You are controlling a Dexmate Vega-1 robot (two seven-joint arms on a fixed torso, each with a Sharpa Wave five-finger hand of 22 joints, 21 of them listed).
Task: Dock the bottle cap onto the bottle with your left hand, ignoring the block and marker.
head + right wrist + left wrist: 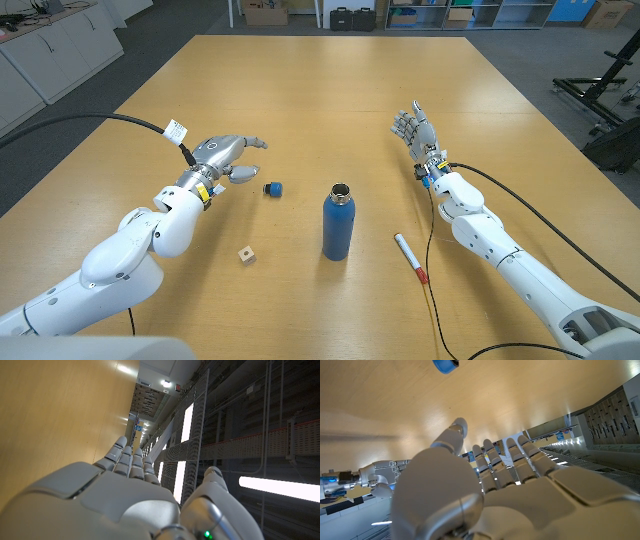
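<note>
A blue metal bottle [338,225] stands upright near the table's middle, its mouth uncovered. The blue and black bottle cap [272,188] lies on the wood to the bottle's left; it also appears as a blue shape, the cap [445,365], in the left wrist view. My left hand [225,156] hovers just left of the cap, fingers spread, holding nothing; its palm side, the left hand [485,490], shows in the wrist view. My right hand [417,132] is raised at the right with fingers apart and empty, the same hand [125,490] seen from behind.
A small wooden block [247,256] lies in front of the cap. A white marker with a red cap [410,257] lies right of the bottle. Black cables [100,120] trail from both wrists. Cabinets and boxes stand beyond the table's far edge.
</note>
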